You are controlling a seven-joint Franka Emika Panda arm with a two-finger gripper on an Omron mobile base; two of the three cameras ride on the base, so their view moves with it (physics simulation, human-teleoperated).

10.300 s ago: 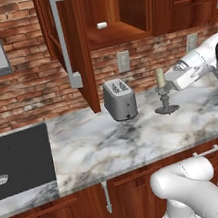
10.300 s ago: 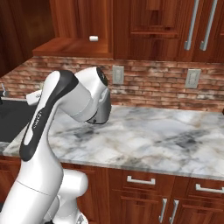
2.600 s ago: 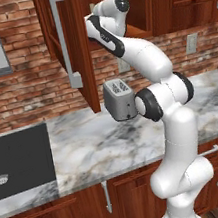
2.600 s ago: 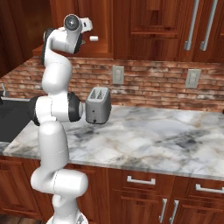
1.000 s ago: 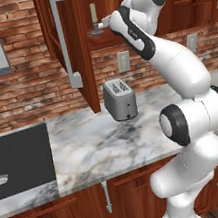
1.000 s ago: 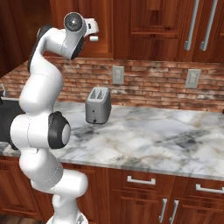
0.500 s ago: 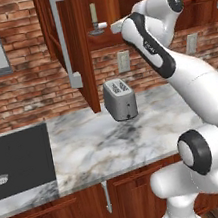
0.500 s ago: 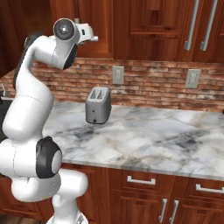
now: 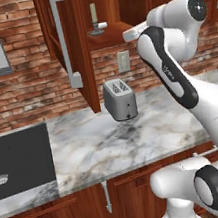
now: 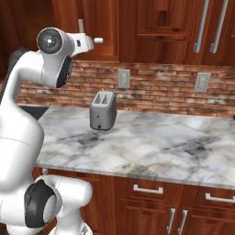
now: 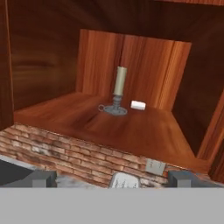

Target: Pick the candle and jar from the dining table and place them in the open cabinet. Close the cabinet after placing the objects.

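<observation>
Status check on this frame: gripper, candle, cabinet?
Gripper open, empty, backed off from the shelf. Candle upright on the cabinet shelf beside a small white block. Cabinet door open; nothing blocking the opening.

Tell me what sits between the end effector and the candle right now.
Nothing but bare wooden shelf: in the hand view, the open end effector faces the candle standing upright in the cabinet, apart from it.

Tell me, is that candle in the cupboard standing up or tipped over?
Upright: the candle rises straight from its foot on the cabinet shelf.
</observation>
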